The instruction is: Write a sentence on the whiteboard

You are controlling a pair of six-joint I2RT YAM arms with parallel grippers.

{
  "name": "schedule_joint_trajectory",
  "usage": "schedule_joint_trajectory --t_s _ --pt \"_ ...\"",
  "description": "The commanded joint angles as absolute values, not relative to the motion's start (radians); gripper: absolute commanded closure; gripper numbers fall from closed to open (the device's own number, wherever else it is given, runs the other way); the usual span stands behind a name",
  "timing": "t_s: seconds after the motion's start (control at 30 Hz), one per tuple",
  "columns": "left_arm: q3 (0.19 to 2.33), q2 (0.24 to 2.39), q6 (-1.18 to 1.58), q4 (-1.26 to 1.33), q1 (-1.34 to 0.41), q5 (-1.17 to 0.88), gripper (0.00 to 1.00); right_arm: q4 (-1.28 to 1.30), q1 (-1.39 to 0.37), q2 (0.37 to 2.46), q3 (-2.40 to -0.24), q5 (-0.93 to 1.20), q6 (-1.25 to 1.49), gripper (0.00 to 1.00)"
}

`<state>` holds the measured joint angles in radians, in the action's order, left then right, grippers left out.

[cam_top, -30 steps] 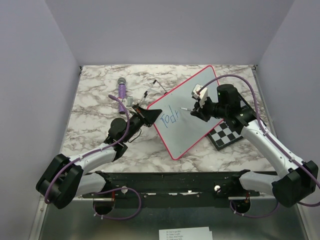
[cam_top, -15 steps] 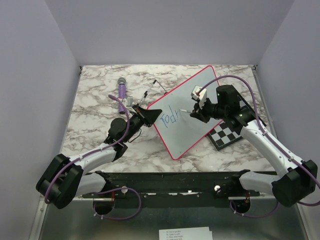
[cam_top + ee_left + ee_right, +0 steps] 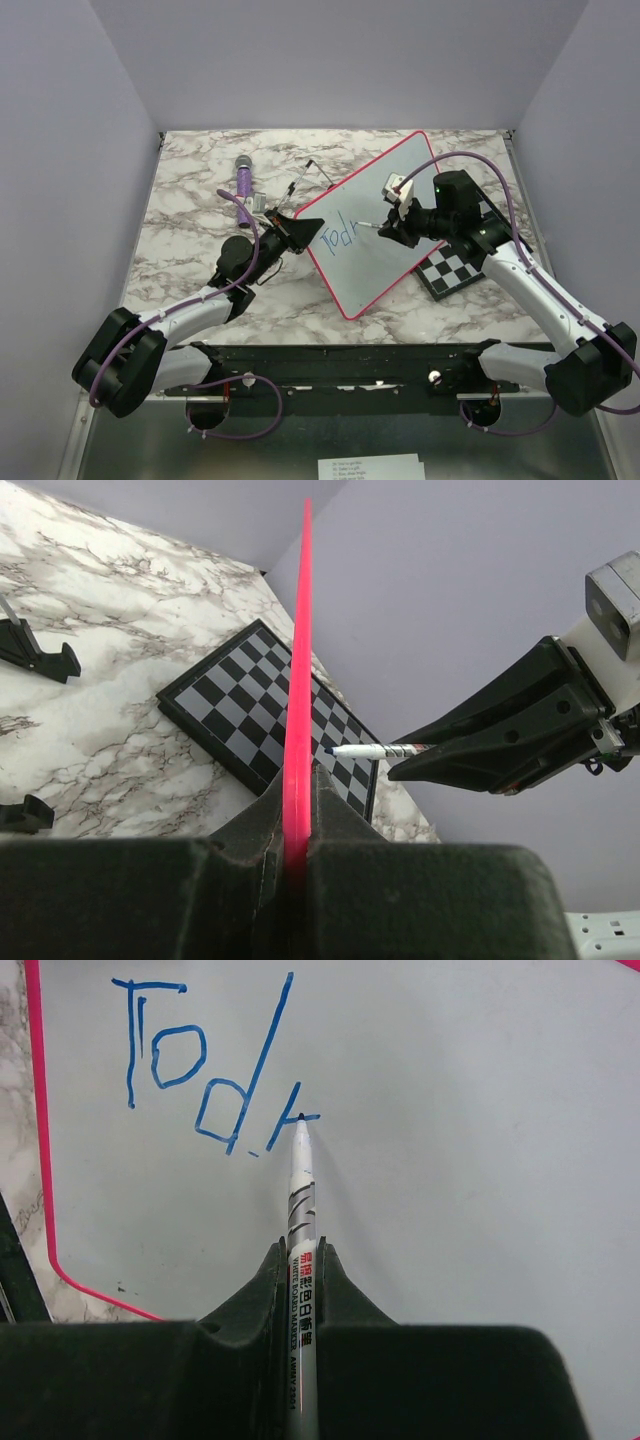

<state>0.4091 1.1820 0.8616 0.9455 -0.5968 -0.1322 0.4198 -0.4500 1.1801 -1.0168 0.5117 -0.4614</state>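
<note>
While my left gripper (image 3: 297,825) pinched the whiteboard (image 3: 395,195) rim, board partly over the chessboard (image 3: 452,268), right gripper (image 3: 300,1255) was clamped on the marker (image 3: 300,1185), tip down mid-letter; sentence (image 3: 185,1070) read "Tod", next needed steady contact to finish that stroke

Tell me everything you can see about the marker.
The marker is a slim white pen with grey swirl markings, red and black print on its barrel, and a dark blue tip. The right hand is shut on the barrel, so only the front part shows. It points at the whiteboard, with its tip at the end of a short blue stroke just past the letters reading "Tod".
</note>
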Motion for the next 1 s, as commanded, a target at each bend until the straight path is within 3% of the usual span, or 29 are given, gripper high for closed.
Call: schedule_joint_trajectory --t_s 0.0,0.97 --pt "0.433 1.170 0.887 1.112 -0.592 -0.158 1.00 0.405 -0.446 1.187 -1.006 0.549 -0.469 0.99" --pt "0.423 1.166 0.893 1.123 -0.592 -0.160 1.00 0.402 -0.448 1.200 -0.999 0.574 -0.463 1.00"
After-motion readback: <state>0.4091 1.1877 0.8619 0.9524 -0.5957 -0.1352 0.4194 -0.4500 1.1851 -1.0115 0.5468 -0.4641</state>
